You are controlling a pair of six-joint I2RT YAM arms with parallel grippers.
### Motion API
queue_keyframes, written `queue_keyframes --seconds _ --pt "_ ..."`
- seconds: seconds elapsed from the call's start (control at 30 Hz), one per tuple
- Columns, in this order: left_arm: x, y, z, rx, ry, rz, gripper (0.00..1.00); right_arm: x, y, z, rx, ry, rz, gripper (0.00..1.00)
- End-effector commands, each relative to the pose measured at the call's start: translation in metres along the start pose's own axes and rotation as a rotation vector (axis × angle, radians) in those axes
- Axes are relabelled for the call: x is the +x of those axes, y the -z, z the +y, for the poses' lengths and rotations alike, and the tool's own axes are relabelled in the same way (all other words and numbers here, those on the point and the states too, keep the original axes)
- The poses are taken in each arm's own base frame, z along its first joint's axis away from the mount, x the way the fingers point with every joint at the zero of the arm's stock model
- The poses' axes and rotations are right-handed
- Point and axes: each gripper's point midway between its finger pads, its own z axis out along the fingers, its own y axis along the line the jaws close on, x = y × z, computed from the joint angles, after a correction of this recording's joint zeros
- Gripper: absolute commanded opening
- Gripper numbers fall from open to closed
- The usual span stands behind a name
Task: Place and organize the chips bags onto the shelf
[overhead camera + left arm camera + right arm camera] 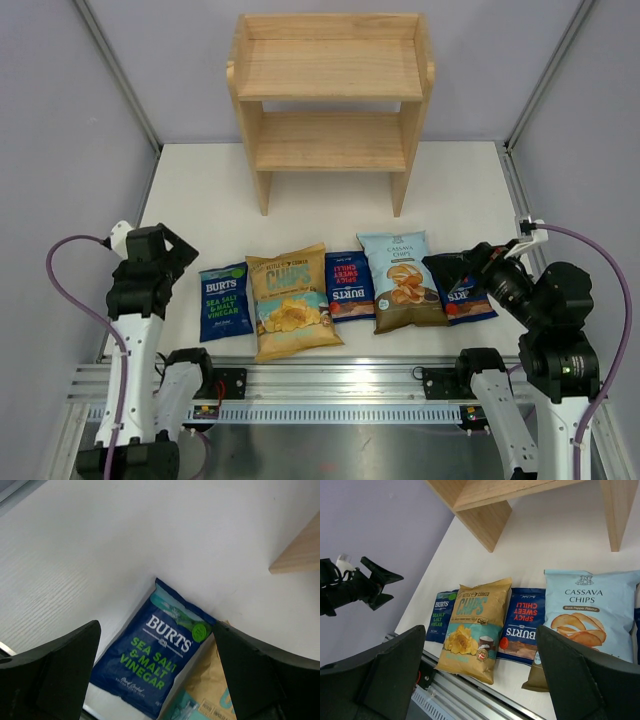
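Observation:
Five chips bags lie in a row near the table's front edge: a dark-blue Burts sea salt bag [225, 302], a tan Chips bag [291, 300], a dark-blue Burts spicy chilli bag [349, 284], a light-blue cassava bag [403, 280] and a third Burts bag [472, 298], partly hidden by my right gripper [455, 270]. The wooden shelf [330, 100] stands empty at the back. My left gripper [156, 645] is open, up to the left of the sea salt bag [150, 655]. My right gripper [481, 640] is open and empty, above the row's right end and facing the Chips bag [475, 622].
An aluminium rail [330, 385] runs along the near table edge. Grey walls with metal posts close in the left, right and back. Purple cables [70, 260] loop beside each arm. The left arm [355, 585] shows in the right wrist view.

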Motion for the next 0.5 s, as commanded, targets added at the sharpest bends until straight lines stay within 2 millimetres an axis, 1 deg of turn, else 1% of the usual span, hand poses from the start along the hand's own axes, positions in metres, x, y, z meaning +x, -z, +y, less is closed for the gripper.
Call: queue_keyframes --seconds 0.0,0.03,0.07,0.1,0.13,0.17,0.2,0.23,0.27,0.3,0.33,0.37,0.4,0.43,0.47 --pt "-0.017 -0.028 -0.009 0.033 0.117 -0.049 0.99 -0.007 0.005 0.023 -0.107 0.032 -0.022 1.00" --pt "-0.006 -0.038 -0.015 0.065 0.119 0.016 0.99 -0.008 0.006 0.028 -0.135 0.041 -0.029 1.00" --pt "-0.003 -0.050 -0.017 0.093 0.130 0.023 0.99 -0.007 0.006 0.030 -0.145 0.028 -0.025 0.99" --pt "-0.001 -0.058 -0.015 0.100 0.146 0.034 0.99 -0.007 0.007 0.034 -0.163 0.029 -0.025 0.99" --pt "0.010 -0.068 -0.020 0.139 0.148 0.085 0.99 -0.007 0.008 0.039 -0.190 0.031 -0.020 0.99" --pt "0.012 -0.077 -0.029 0.200 0.155 0.096 0.99 -0.008 0.008 0.040 -0.198 0.031 -0.019 0.99" --pt "0.010 -0.084 -0.023 0.196 0.187 0.109 0.99 -0.009 0.009 0.043 -0.209 0.031 -0.019 0.99" --pt "0.014 -0.089 -0.022 0.203 0.202 0.131 0.99 -0.010 0.009 0.045 -0.219 0.035 -0.017 0.99" --pt "0.016 -0.099 -0.021 0.206 0.210 0.145 0.99 -0.011 0.009 0.048 -0.229 0.040 -0.016 1.00" --pt "0.021 -0.106 -0.014 0.193 0.220 0.155 0.99 -0.013 0.010 0.050 -0.235 0.046 -0.015 1.00" --pt "0.024 -0.110 -0.012 0.186 0.217 0.161 0.99 -0.012 0.008 0.051 -0.239 0.050 0.003 0.99" --pt "0.026 -0.117 -0.009 0.178 0.215 0.162 0.99 -0.015 0.011 0.055 -0.246 0.060 0.001 0.99" --pt "0.035 -0.121 -0.004 0.164 0.216 0.180 0.99 -0.016 0.011 0.056 -0.246 0.063 0.003 0.99" --pt "0.043 -0.123 -0.005 0.175 0.219 0.206 0.99 -0.017 0.011 0.057 -0.248 0.063 0.006 0.99" --pt "0.043 -0.127 -0.010 0.211 0.214 0.200 0.99 -0.017 0.012 0.058 -0.253 0.066 0.004 0.99"
